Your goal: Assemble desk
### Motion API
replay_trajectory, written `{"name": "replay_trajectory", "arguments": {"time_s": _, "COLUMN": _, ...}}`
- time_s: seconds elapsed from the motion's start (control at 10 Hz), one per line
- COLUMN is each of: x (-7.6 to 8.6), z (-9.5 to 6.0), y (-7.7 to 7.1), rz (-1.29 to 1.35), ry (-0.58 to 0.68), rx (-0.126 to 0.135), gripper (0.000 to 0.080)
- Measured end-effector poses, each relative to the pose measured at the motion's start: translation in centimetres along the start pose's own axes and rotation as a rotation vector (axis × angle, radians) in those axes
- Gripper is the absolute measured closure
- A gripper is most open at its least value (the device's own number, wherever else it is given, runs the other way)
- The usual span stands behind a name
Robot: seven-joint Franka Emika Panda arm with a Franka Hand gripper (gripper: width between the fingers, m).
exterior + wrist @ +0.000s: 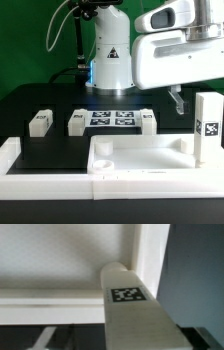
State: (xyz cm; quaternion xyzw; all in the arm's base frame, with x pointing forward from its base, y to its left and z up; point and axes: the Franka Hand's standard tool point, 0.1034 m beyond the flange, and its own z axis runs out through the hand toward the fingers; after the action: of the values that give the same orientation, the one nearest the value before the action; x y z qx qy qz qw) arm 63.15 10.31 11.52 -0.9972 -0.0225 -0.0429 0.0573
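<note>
The white desk panel [140, 158] lies rim up at the front of the black table. One leg block [208, 128] with a black-and-white tag stands upright at the panel's corner on the exterior view's right. My gripper [200, 102] hangs over that leg. In the wrist view the leg [130, 308] runs up the middle to the panel's corner [70, 263], between the jaws of my gripper [120, 341]. One finger [42, 339] stands clear of the leg with a dark gap between, so the jaws look open. Three more leg blocks lie behind the panel [40, 122] [77, 122] [147, 121].
The marker board [112, 118] lies flat between the loose legs, in front of the robot base [110, 60]. Long white bars [20, 165] edge the table at the exterior view's left and front.
</note>
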Motion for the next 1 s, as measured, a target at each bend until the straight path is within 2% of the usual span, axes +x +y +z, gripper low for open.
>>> {"name": "replay_trajectory", "arguments": {"time_s": 0.1, "x": -0.02, "z": 0.01, "y": -0.02, "rz": 0.039, "ry": 0.0, "rx": 0.001, "gripper": 0.0411}}
{"name": "replay_trajectory", "arguments": {"time_s": 0.2, "x": -0.02, "z": 0.02, "y": -0.05, "rz": 0.121, "ry": 0.0, "rx": 0.001, "gripper": 0.0513}}
{"name": "replay_trajectory", "arguments": {"time_s": 0.5, "x": -0.01, "z": 0.03, "y": -0.07, "rz": 0.317, "ry": 0.002, "rx": 0.001, "gripper": 0.0513}}
{"name": "replay_trajectory", "arguments": {"time_s": 0.6, "x": 0.06, "z": 0.09, "y": -0.09, "rz": 0.455, "ry": 0.021, "rx": 0.0, "gripper": 0.0513}}
{"name": "replay_trajectory", "arguments": {"time_s": 1.0, "x": 0.19, "z": 0.28, "y": -0.54, "rz": 1.212, "ry": 0.038, "rx": 0.044, "gripper": 0.0511}}
